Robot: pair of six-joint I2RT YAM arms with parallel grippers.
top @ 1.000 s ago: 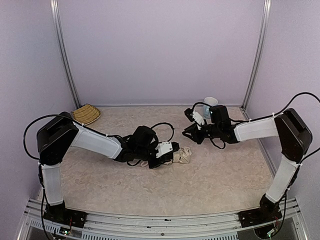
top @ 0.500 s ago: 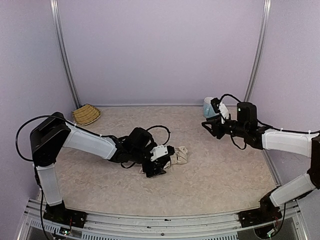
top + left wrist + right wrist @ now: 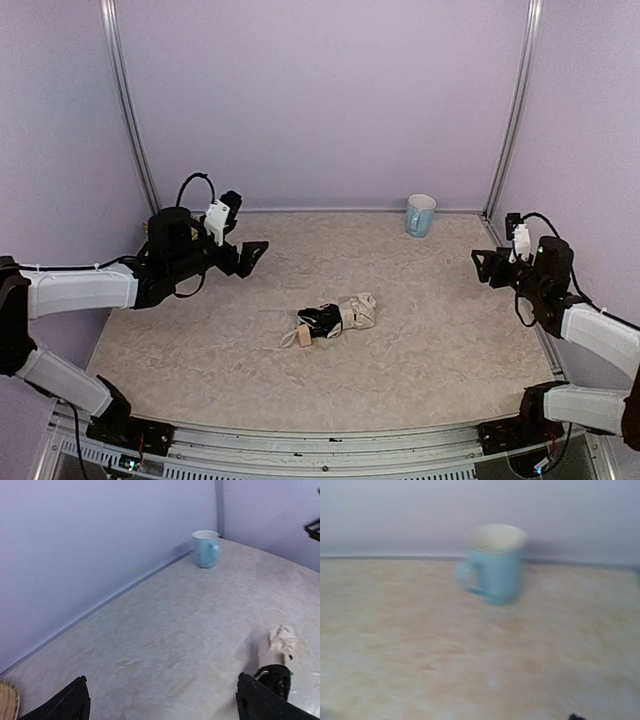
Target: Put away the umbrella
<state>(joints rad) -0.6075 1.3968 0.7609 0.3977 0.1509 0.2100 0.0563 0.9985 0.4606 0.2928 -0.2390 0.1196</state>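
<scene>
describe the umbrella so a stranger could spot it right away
Look at the marbled beige table, near its middle. The umbrella lies there folded: a small crumpled cream bundle with a black part and a tan handle, unlike the upright pale blue mug at the back.

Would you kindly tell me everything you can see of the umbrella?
The umbrella lies folded flat on the table near its middle: a crumpled cream fabric bundle, a black section midway, then a small tan handle with a thin loop strap pointing toward the near-left. Only the table touches it.
</scene>
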